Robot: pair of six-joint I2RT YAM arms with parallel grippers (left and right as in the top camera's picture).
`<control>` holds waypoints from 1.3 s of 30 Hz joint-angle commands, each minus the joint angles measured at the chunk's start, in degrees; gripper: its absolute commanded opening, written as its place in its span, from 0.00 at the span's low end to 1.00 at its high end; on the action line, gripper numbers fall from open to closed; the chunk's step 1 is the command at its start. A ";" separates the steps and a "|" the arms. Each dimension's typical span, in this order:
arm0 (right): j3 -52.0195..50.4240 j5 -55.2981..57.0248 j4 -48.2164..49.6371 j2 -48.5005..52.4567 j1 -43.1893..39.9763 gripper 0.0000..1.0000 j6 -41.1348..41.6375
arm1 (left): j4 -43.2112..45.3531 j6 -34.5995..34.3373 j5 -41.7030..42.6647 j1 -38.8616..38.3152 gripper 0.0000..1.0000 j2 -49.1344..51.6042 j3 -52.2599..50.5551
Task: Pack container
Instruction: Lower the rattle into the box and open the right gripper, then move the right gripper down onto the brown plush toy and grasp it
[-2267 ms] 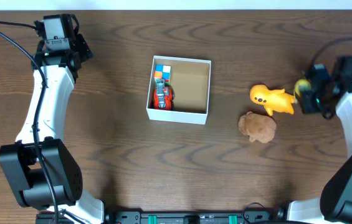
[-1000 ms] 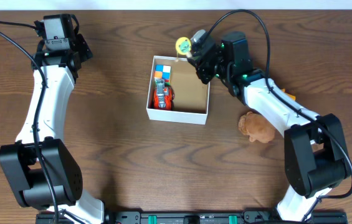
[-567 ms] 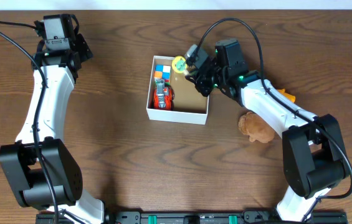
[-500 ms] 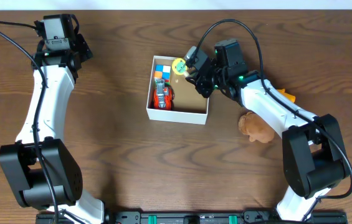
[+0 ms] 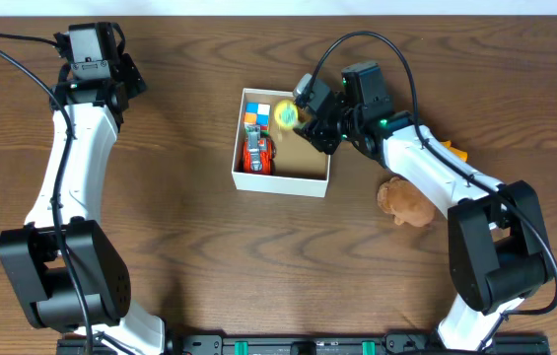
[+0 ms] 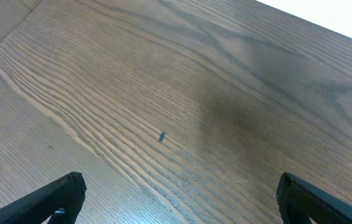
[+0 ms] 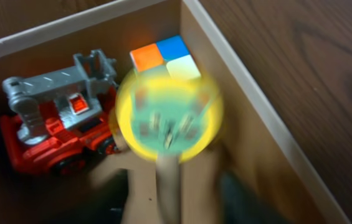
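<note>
The container [image 5: 283, 184] is a white box with a tan inside, standing mid-table. In it lie a red toy truck [image 5: 256, 153] and a colour cube [image 5: 256, 111]. My right gripper [image 5: 308, 110] hangs over the box's far right part, jaws apart. A round yellow-and-green toy [image 5: 285, 115] shows blurred just off its tips, over the box. In the right wrist view the toy [image 7: 169, 118] is a blur above the truck [image 7: 57, 137] and cube [image 7: 163, 55], free of both fingers. My left gripper [image 6: 179, 202] stands open over bare wood.
A brown plush [image 5: 408, 200] lies right of the box. An orange-yellow toy [image 5: 452, 151] is mostly hidden behind my right arm. The left arm [image 5: 81, 148] stretches along the table's left side. The box wall [image 7: 250, 106] runs close on the right of the toy.
My right gripper brought the yellow-and-green toy from the right side to above the box, then parted its jaws; the toy now blurs loose below them. The left arm is still.
</note>
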 commanded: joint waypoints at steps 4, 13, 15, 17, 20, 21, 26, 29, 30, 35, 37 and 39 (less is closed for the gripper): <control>1.14 1.07 0.24 -0.31 -0.79 0.59 -0.17 | -0.09 0.26 -0.50 0.17 0.98 -0.46 0.72; 11.23 6.69 -7.98 -3.32 -3.23 0.48 3.91 | -0.09 0.26 -0.50 0.17 0.98 -0.46 0.72; 14.93 10.32 -15.58 -5.14 -4.20 0.53 3.89 | -0.09 0.26 -0.50 0.17 0.98 -0.46 0.72; 18.21 15.50 -24.35 -7.23 -5.27 0.64 3.69 | -0.09 0.26 -0.50 0.17 0.98 -0.46 0.72; 20.41 20.70 -36.46 -10.14 -6.80 0.76 0.13 | -0.09 0.26 -0.50 0.20 0.98 -0.46 0.72; 20.41 21.62 -39.76 -10.95 -7.21 0.79 -0.85 | -0.09 0.26 -0.50 0.17 0.98 -0.46 0.72; 20.35 23.06 -56.81 -11.98 -9.09 0.82 -0.11 | -0.09 0.26 -0.50 0.17 0.98 -0.46 0.72; 19.08 23.06 -61.37 -11.98 -9.42 0.86 0.94 | -0.09 0.26 -0.50 0.20 0.98 -0.46 0.72; 18.60 23.08 -61.94 -11.96 -9.46 0.87 0.90 | -0.09 0.26 -0.50 0.17 0.98 -0.46 0.72; 13.22 23.10 -61.37 -11.96 -9.60 0.88 0.85 | -0.09 0.26 -0.50 0.17 0.98 -0.46 0.72; 10.12 23.10 -61.37 -11.98 -9.75 0.88 0.87 | -0.09 0.26 -0.50 0.20 0.98 -0.46 0.72; 7.13 23.10 -61.05 -11.96 -9.79 0.88 0.87 | -0.09 0.26 -0.50 0.17 0.98 -0.46 0.72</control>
